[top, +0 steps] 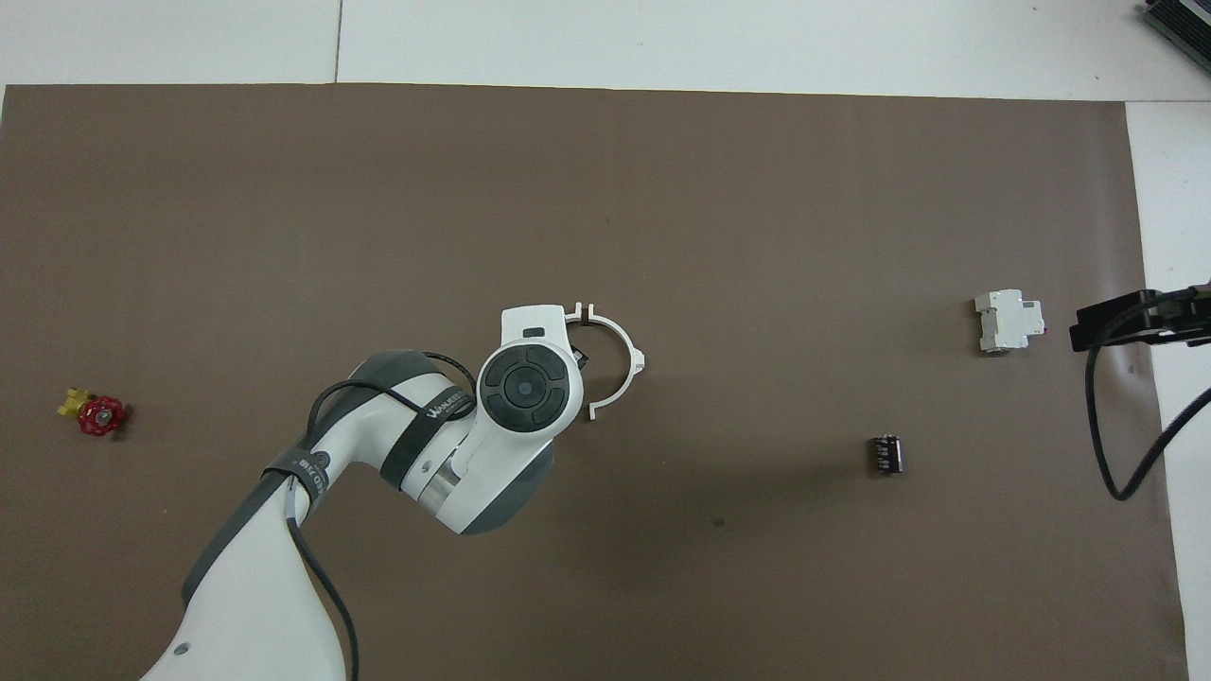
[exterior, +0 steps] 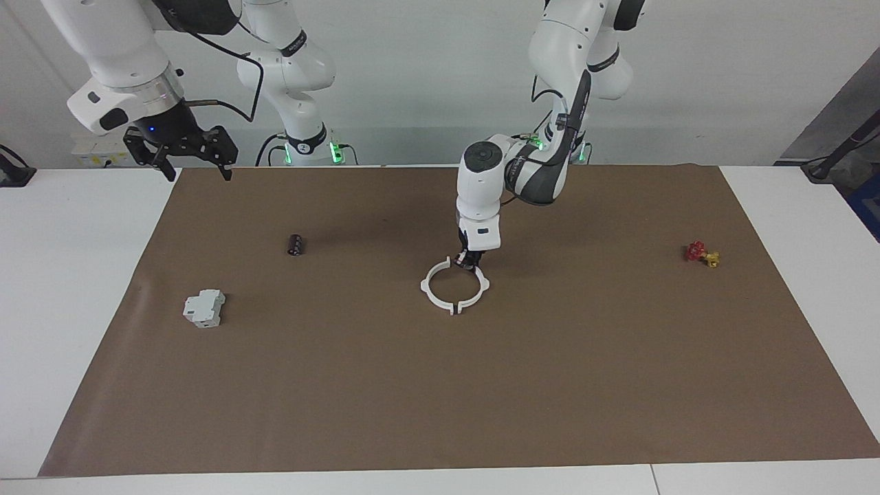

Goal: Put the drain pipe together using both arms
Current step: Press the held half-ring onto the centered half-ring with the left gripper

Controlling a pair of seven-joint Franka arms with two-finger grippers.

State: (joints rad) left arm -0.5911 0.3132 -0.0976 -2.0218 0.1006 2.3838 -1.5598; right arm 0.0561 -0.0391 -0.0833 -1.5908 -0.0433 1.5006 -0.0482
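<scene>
The drain pipe lies in two white half-ring arcs at the middle of the brown mat. One arc (exterior: 429, 286) (top: 626, 352) rests free toward the right arm's end. The other arc (exterior: 483, 285) faces it, and their ends farthest from the robots almost touch. My left gripper (exterior: 470, 262) (top: 579, 359) is down at this second arc's end nearest the robots, shut on it. In the overhead view the left wrist hides most of that arc, and only its end tab (top: 574, 311) shows. My right gripper (exterior: 198, 172) (top: 1121, 323) waits open, raised over the mat's corner at its own end.
A grey-white blocky box (exterior: 204, 307) (top: 1010, 322) and a small black cylinder (exterior: 296, 244) (top: 886, 454) lie toward the right arm's end. A red and yellow valve (exterior: 701, 254) (top: 95, 413) lies toward the left arm's end. White table borders the mat (exterior: 440, 399).
</scene>
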